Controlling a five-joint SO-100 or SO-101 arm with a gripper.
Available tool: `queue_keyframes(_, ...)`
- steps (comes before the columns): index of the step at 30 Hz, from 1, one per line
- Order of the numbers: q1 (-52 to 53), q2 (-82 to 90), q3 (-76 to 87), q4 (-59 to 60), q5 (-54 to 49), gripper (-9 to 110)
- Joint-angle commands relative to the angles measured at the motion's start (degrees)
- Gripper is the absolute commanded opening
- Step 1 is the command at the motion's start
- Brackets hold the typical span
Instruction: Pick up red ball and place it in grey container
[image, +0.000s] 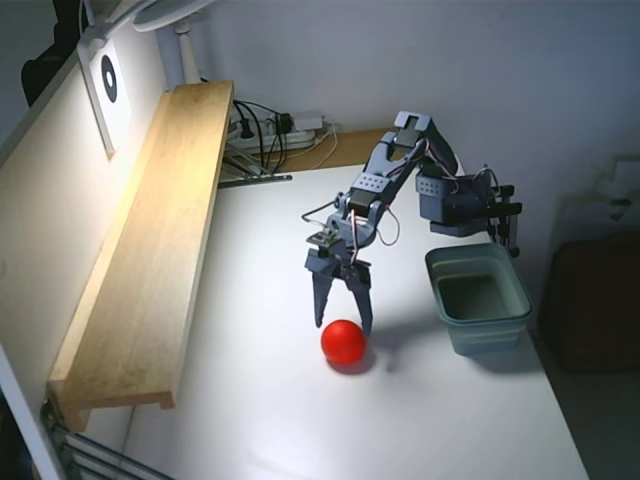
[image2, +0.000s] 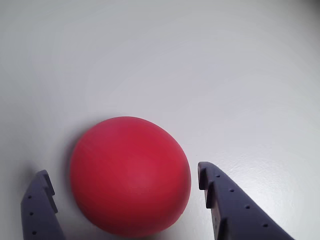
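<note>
The red ball (image: 343, 342) rests on the white table, near its middle in the fixed view. My gripper (image: 343, 322) hangs just above and behind it, open, fingers pointing down on either side of the ball's top. In the wrist view the red ball (image2: 130, 176) fills the lower centre, and my gripper (image2: 122, 175) straddles it, one dark finger at each side with small gaps to the ball. The grey container (image: 478, 297) stands empty to the right of the ball in the fixed view, close to the arm's base.
A long wooden shelf (image: 160, 230) runs along the left wall. A power strip with cables (image: 280, 132) lies at the back. The table's right edge (image: 560, 420) drops off just past the container.
</note>
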Motion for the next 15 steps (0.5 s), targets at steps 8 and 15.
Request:
queue_keyframes(8, -1.1, -2.9, -11.4, 3.9, 0.1, 38)
queue_keyframes(15, -1.1, -2.9, -11.4, 3.9, 0.1, 38)
